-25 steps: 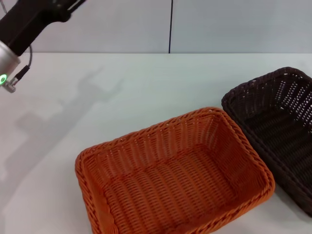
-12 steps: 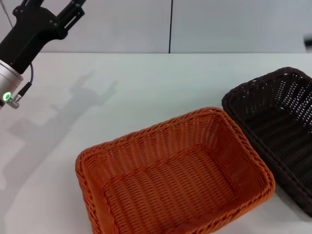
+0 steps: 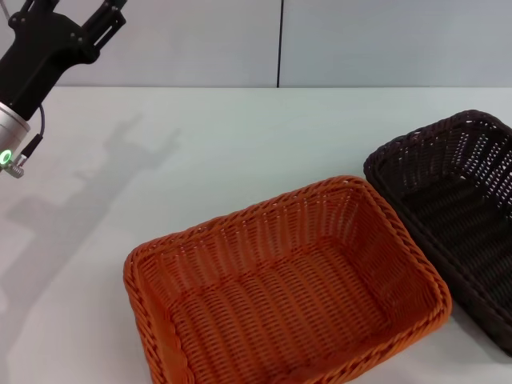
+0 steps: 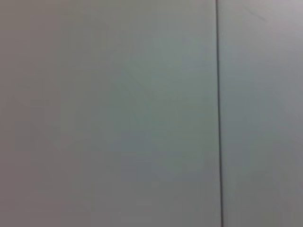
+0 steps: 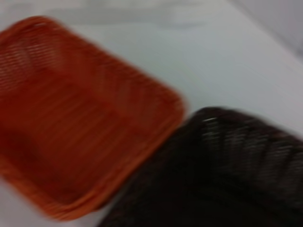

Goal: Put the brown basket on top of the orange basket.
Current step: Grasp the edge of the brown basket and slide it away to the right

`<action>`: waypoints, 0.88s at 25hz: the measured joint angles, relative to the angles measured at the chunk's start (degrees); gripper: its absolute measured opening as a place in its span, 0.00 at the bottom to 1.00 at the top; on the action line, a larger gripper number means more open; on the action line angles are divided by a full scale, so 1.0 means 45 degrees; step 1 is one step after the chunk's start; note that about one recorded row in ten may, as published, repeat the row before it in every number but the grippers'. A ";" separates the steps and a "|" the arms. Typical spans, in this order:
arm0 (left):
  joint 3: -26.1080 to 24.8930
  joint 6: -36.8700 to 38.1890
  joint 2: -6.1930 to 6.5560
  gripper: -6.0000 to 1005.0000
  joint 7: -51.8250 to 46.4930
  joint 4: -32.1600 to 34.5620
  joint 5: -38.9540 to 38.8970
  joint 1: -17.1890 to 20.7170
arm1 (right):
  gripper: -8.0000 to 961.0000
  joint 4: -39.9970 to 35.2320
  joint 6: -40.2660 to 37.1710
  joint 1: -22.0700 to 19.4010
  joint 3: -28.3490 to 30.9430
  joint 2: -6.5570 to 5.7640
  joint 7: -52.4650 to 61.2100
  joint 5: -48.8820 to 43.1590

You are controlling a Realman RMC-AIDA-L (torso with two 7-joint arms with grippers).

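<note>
The left gripper (image 3: 76, 10) is high up, far to the left of the orange basket (image 3: 284, 288), with its fingers apart and holding nothing. The orange basket sits empty on the white counter (image 3: 240, 136). The brown basket (image 3: 452, 216) sits just to its right, touching it. Nothing is stacked yet. The right gripper is not seen.

Brown basket (image 3: 458, 218) just right of orange basket (image 3: 284, 284), on table (image 3: 240, 136).
</note>
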 joint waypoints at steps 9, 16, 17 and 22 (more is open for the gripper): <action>-0.0062 -0.0026 -0.0022 0.83 0.0552 -0.0081 -0.0751 -0.0110 | 0.51 0.0354 -0.1301 -0.0749 -0.1464 0.0505 -0.1033 -0.0272; 0.0078 -0.0055 -0.0068 0.83 0.0539 -0.0160 -0.0875 -0.0300 | 0.51 0.0361 -0.1353 -0.1114 -0.2000 0.0678 -0.1624 -0.0796; 0.0096 -0.0060 -0.0072 0.83 0.0541 -0.0212 -0.0884 -0.0328 | 0.51 0.0372 -0.1352 -0.1130 -0.1974 0.0677 -0.1696 -0.0899; 0.0121 -0.0067 -0.0083 0.83 0.0416 -0.0530 -0.0920 -0.0448 | 0.51 0.0383 -0.1218 -0.1244 -0.1909 0.0673 -0.1899 -0.1141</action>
